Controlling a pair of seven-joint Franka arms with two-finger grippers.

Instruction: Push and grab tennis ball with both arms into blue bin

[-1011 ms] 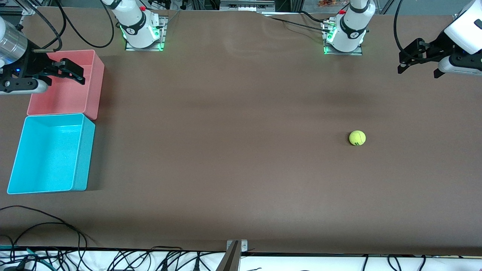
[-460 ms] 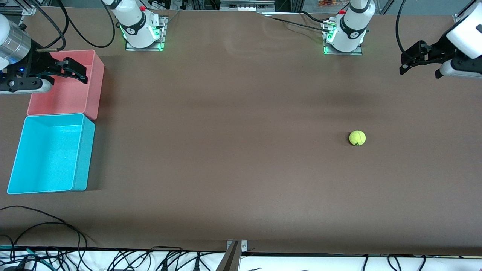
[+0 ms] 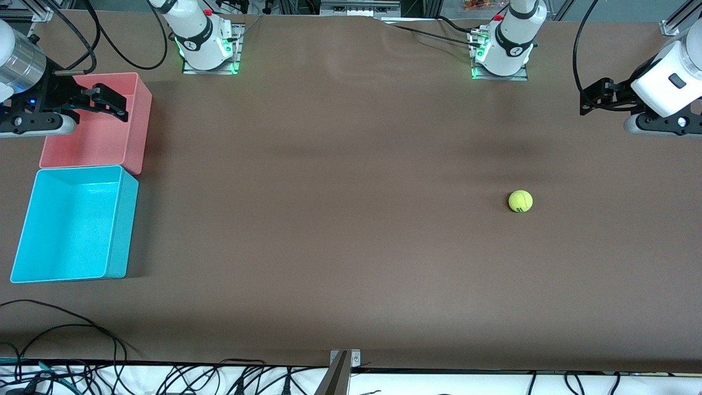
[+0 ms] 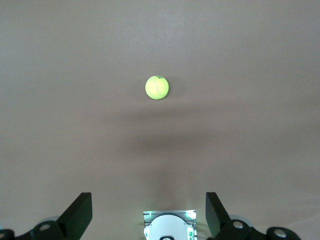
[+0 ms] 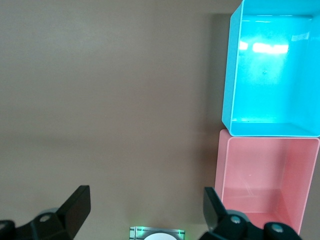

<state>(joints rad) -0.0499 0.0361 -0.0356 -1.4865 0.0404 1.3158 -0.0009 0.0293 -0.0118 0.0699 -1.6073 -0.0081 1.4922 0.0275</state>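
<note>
Left gripper (image 3: 595, 96): jaws spread, empty, held high at the tennis ball's (image 3: 520, 201) two o'clock. Right gripper (image 3: 107, 103): spread, over the pink bin (image 3: 140, 118). Ball: bare table, well apart from the blue bin (image 3: 127, 219). Step: approach; a descent beside the ball is called for.

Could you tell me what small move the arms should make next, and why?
Probably bring the left gripper, which is open and up at its own end of the table, down beside the tennis ball, since the ball lies untouched near that end. The blue bin sits empty at the right arm's end, where the right gripper hovers open over the pink bin.
</note>
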